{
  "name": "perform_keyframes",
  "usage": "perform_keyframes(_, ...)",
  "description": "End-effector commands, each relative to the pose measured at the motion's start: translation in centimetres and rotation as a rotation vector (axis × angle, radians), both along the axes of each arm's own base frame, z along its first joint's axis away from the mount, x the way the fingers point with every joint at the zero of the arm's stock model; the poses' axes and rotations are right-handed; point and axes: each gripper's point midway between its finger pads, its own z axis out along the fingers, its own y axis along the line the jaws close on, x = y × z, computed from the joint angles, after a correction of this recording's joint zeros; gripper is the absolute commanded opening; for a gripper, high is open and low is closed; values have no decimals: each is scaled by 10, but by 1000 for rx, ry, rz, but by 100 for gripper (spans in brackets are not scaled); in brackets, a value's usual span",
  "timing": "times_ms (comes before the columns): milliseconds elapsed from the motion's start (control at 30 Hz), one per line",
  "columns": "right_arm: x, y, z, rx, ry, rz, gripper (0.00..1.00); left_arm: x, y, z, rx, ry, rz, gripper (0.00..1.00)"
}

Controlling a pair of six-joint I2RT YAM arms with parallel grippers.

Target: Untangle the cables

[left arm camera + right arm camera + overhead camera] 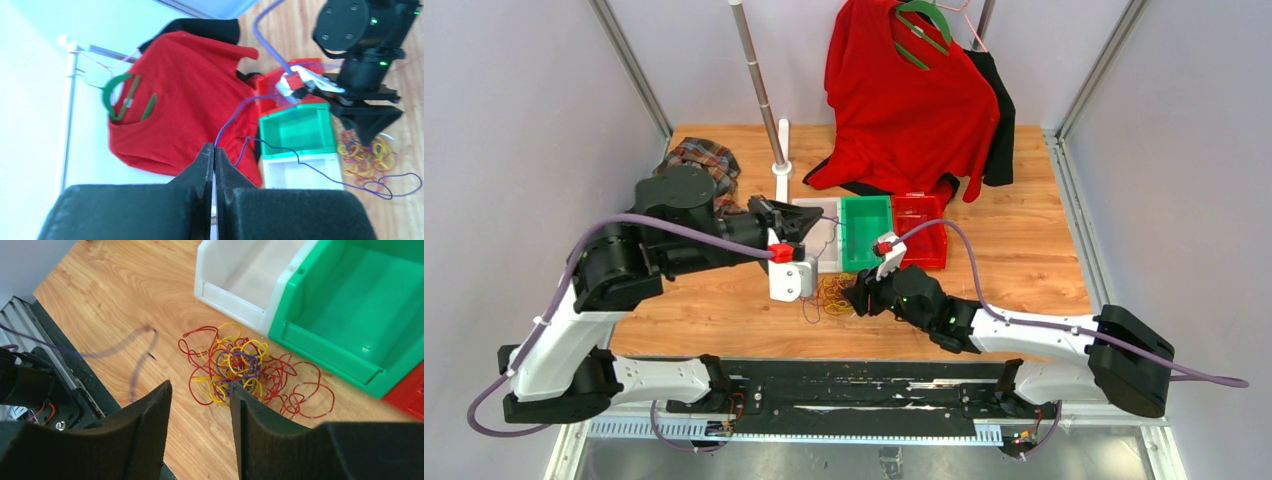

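Left gripper [214,156] is pinched shut on the purple cable [300,162], which runs ahead of it and hangs free of the tangle [240,367]. Pulling it won't drag the knot, since nothing joins them. Right gripper [200,405] gapes empty, tangle just ahead of its fingertips.

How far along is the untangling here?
Done: nothing sorted; the green bin is empty. In hand: left jaws shut on a purple cable hanging free of the tangle. Left: that tangle, mostly red and yellow, right jaws open above it.
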Motion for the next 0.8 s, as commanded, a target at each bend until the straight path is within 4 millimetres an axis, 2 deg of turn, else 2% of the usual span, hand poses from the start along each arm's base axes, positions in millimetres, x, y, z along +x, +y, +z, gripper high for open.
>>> perform_keyframes(0,-2,-1,9,42,-7,-20,50,3,11,34,-34,-120,19,0)
perform_keyframes(267,-2,7,61,94,-89,28,63,9,9,75,-100,-205,31,0)
perform_keyframes(400,2,6,81,100,-130,15,64,14,-1,79,-118,-213,33,0)
perform_keyframes(567,20,-21,86,63,-166,-110,64,25,-19,74,-128,-204,40,0)
perform_keyframes(767,49,-80,92,56,-163,-329,61,40,-47,83,-191,-214,49,0)
